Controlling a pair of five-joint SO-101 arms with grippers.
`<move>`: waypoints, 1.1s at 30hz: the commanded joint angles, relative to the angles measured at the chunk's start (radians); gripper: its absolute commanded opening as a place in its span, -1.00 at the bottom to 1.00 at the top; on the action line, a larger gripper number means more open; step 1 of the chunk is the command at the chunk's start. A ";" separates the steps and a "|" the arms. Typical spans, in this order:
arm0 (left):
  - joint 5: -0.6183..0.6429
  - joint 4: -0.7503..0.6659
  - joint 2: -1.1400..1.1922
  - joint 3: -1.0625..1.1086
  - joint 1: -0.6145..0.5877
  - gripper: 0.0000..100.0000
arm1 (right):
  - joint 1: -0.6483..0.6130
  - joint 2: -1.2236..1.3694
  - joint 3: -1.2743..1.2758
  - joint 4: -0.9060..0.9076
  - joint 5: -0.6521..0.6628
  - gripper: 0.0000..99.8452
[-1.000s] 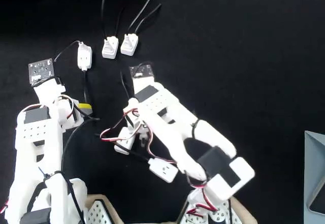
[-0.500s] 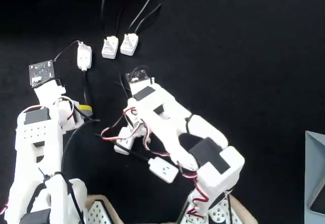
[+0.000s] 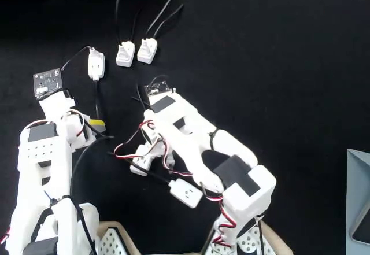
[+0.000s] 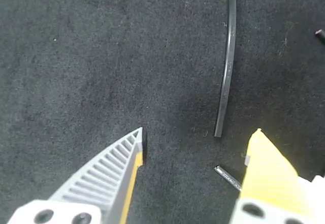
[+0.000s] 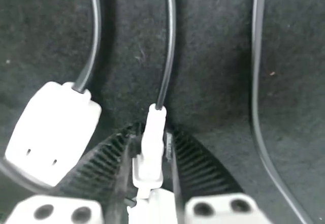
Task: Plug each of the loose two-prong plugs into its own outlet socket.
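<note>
Right wrist view has the right gripper (image 5: 151, 129) pinching a white two-prong plug (image 5: 152, 150), just beside a white outlet socket (image 5: 51, 127) on the black bench (image 5: 218, 56), while the left gripper (image 4: 199, 130) hangs spread near a black cable (image 4: 227, 66).

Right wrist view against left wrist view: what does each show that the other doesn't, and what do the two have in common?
Right wrist view's own: the right gripper shut on a white plug, its cord leading away from the fingers, and a white outlet socket with two slots lying beside it.
Left wrist view's own: the left gripper open and holding nothing, with the loose end of a black cable ahead of it.
Shared: the black cloth with thin black cords lying on it.
</note>
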 commanded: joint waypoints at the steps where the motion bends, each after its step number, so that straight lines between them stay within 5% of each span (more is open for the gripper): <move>1: 0.000 -0.014 -0.020 -0.007 -0.008 -0.36 | 0.008 0.002 -0.041 0.015 -0.012 -0.92; 18: 0.002 -0.014 -0.028 -0.008 -0.007 -0.36 | 0.012 -0.412 -0.077 0.183 0.063 -0.98; 33: 0.003 -0.008 -0.029 -0.042 0.031 -0.36 | 0.011 -0.814 0.127 -0.018 0.172 -0.98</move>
